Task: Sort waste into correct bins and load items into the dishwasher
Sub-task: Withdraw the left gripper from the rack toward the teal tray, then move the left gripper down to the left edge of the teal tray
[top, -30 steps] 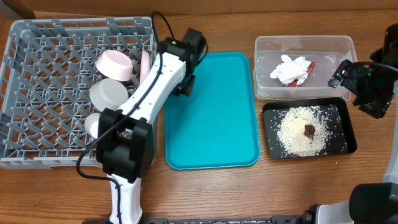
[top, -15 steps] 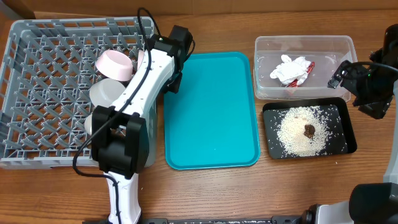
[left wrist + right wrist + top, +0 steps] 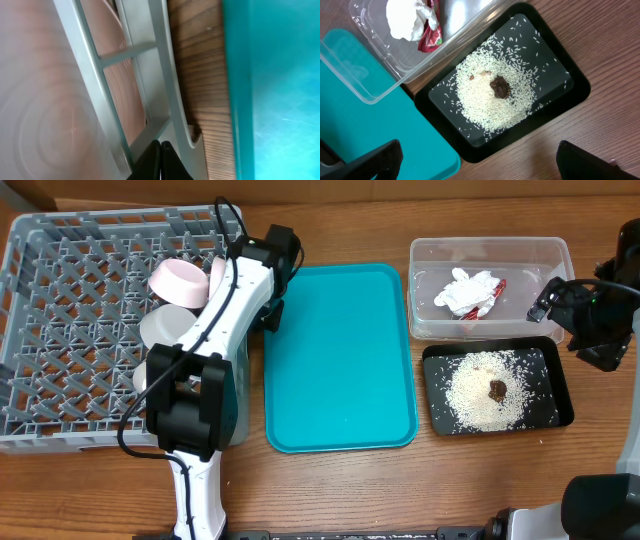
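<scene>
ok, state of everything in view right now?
left gripper: shut, empty, by the rack wall
right gripper: open, empty
rack: partly loaded
pink dish: in rack, tilted
teal tray: nothing on it
tub: holds tissue and wrapper
black tray: holds rice with brown lump on top

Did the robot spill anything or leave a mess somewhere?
Nothing big. The rice sits heaped in the black tray, and the tissue and red wrapper lie in the clear tub. Only a few stray grains seem to lie around the heap in the black tray, away from the rest.
</scene>
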Controlling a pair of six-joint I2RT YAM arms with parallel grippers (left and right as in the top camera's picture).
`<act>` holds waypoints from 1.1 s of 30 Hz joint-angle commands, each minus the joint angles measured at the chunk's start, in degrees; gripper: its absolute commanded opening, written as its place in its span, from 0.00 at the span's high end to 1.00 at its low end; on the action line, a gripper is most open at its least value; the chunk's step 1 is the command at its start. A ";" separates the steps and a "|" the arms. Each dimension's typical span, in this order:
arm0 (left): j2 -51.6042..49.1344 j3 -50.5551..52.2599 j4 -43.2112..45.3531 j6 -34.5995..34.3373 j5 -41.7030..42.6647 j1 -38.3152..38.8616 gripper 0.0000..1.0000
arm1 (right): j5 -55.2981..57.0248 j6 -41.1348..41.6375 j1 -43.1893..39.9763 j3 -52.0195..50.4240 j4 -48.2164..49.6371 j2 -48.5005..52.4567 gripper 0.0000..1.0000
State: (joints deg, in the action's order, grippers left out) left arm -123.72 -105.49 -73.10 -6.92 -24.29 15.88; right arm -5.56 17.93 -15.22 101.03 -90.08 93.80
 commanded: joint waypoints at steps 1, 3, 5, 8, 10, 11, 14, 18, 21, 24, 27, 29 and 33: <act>-0.92 -0.50 -0.39 -0.11 -6.80 -3.91 0.96 | -0.09 -0.37 0.11 1.25 -0.20 -0.79 0.00; -0.92 -0.50 -0.48 -0.87 -6.80 -4.72 0.96 | -0.09 -0.35 0.11 1.25 -0.24 -0.79 0.00; -0.92 -0.50 -0.57 -0.85 -6.82 -5.46 0.96 | -0.09 -0.35 0.11 1.25 -0.28 -0.79 0.00; -0.92 -0.50 -0.59 -0.85 -6.84 -6.51 0.96 | -0.09 -0.35 0.11 1.25 -0.46 -0.79 0.00; -0.92 -0.50 -0.61 -0.87 -6.80 -7.21 0.96 | -0.09 -0.35 0.11 1.25 -0.52 -0.79 0.00; -0.92 -0.50 -0.70 -0.87 -6.80 -7.43 0.96 | -0.09 -0.35 0.11 1.25 -0.55 -0.79 0.00; -0.92 -0.50 -1.49 -1.07 -6.80 -8.00 0.96 | -0.09 -0.35 0.11 1.25 -0.66 -0.79 0.00; -0.92 -0.50 -1.68 -1.05 -6.82 -8.04 0.96 | -0.09 -0.35 0.11 1.25 -0.66 -0.79 0.00; -0.92 -0.50 -1.73 -1.05 -6.82 -8.04 0.96 | -0.09 -0.35 0.11 1.25 -0.68 -0.79 0.00; -0.92 -0.50 -1.75 -1.05 -6.82 -8.04 0.96 | -0.09 -0.35 0.11 1.25 -0.70 -0.79 0.00; -0.92 -0.50 -1.95 -1.03 -6.49 -8.04 0.96 | -0.09 -0.35 0.11 1.25 -0.70 -0.79 0.00; -0.92 -0.50 -2.10 -1.01 -5.09 -8.04 0.84 | -0.09 -0.35 0.11 1.25 -0.68 -0.79 0.00; -0.90 -0.98 -1.99 -0.94 1.18 -7.21 0.72 | -0.07 -0.37 0.11 1.25 -0.63 -0.79 0.00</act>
State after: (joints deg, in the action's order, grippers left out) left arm -123.81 -105.47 -75.00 -7.55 -24.08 9.69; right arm -5.56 17.96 -15.22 101.03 -90.94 93.80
